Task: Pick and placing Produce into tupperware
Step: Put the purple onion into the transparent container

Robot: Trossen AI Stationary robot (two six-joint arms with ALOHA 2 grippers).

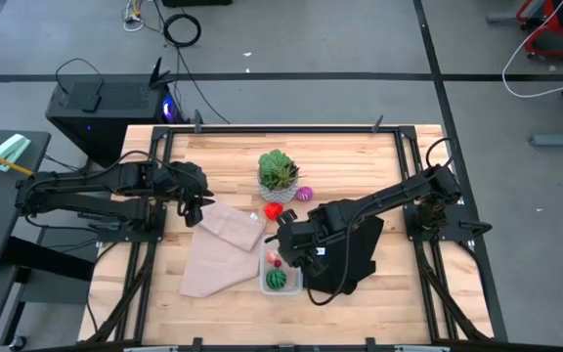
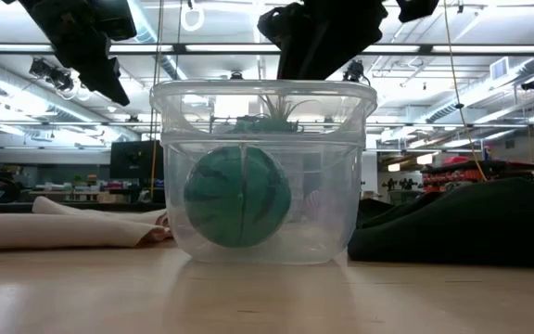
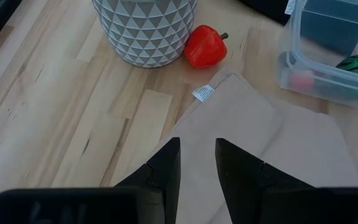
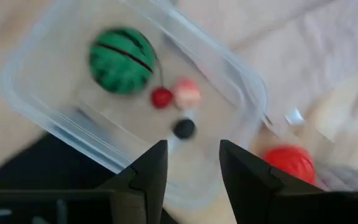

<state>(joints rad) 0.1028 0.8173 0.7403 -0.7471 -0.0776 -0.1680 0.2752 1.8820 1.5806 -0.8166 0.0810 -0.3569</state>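
**Four pieces in the tupperware, two still out on the table**

One clear tupperware [image 1: 281, 276] sits on the wooden table [image 1: 399, 303], and everything else is placed from it. Inside it lie one dark green striped ball [image 4: 122, 60], one small red piece [image 4: 161, 98], one pale pink piece [image 4: 187, 93] and one tiny dark piece [image 4: 183, 129]; the red and pink ones touch, though the right wrist view is soft, so they may be one joined item.

The right gripper [image 4: 193, 165] hangs directly over the tupperware, its two fingers a modest gap apart with nothing between them.

Just beyond the tupperware's far end lies one red pepper-shaped piece [image 3: 205, 46], next to one spiky green plant [image 1: 278, 170] in a white patterned pot [image 3: 145, 30]. One magenta striped ball [image 1: 304, 194] rests beside that pot.

One tan cloth [image 1: 221, 246] touches the tupperware's left side; one black cloth [image 1: 352, 256] spreads on its right, under the right arm.

The left gripper [image 3: 197, 162] hovers over the tan cloth's far-left part, fingers slightly parted and empty.
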